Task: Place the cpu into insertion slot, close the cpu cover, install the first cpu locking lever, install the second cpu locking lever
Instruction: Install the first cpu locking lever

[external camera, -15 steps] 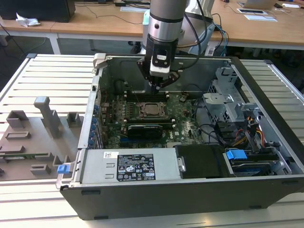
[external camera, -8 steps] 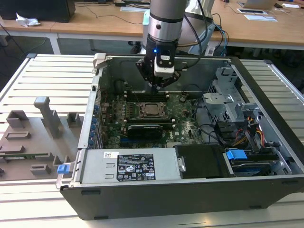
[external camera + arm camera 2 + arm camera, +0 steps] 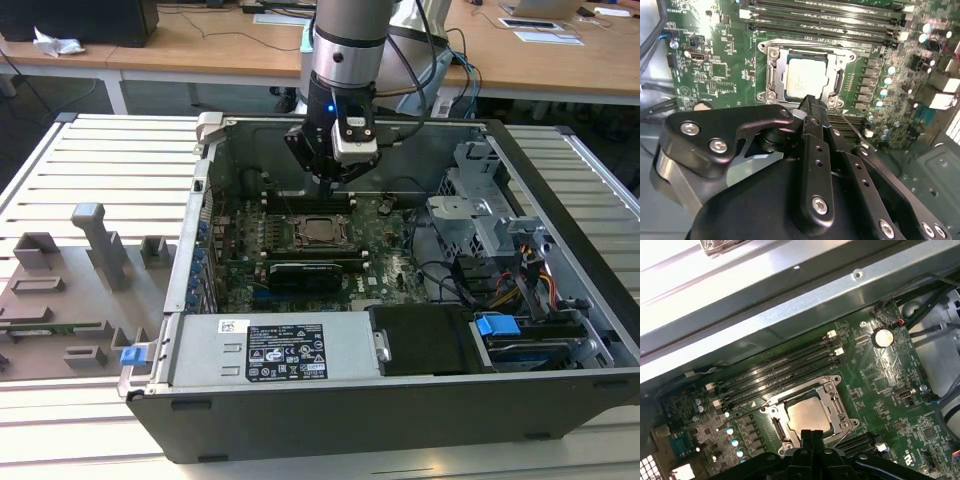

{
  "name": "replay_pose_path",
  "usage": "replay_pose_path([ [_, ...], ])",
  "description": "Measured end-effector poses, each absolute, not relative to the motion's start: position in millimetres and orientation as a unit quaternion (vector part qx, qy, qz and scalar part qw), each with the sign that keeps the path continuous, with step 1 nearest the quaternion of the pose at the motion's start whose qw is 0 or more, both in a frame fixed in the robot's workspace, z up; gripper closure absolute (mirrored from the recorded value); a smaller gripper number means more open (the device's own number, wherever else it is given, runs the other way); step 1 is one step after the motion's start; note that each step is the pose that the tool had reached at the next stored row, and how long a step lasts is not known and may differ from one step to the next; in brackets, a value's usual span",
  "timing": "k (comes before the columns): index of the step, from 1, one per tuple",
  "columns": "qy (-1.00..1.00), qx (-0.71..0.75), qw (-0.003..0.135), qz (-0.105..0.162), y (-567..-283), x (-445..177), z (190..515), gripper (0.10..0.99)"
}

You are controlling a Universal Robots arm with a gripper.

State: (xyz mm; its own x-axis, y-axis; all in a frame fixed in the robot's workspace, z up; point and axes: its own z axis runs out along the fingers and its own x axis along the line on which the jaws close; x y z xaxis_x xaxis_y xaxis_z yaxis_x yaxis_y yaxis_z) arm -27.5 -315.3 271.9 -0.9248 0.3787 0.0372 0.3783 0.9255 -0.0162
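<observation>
Just beside the insertion slot (image 3: pixel 784 80), the gripper (image 3: pixel 810 101) hovered with fingers (image 3: pixel 816 132) pressed together on nothing; the cpu (image 3: pixel 807 75), seated in that slot, was judged light, rigid, fragile, best gripped by its edges.

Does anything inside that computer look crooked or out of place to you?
Mostly no. The cpu lies square, with the cover flat around it. One oddity: a thin wire lever juts out at a slant from the cover's corner, beside the gripper, rather than lying tucked along the frame. It looks unlatched.
</observation>
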Motion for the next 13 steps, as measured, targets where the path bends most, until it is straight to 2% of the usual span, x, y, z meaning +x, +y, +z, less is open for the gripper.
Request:
replay_pose_path([
  [13,-0.995,-0.100,0.019,0.006,-315.3,-27.5,271.9,0.980],
])
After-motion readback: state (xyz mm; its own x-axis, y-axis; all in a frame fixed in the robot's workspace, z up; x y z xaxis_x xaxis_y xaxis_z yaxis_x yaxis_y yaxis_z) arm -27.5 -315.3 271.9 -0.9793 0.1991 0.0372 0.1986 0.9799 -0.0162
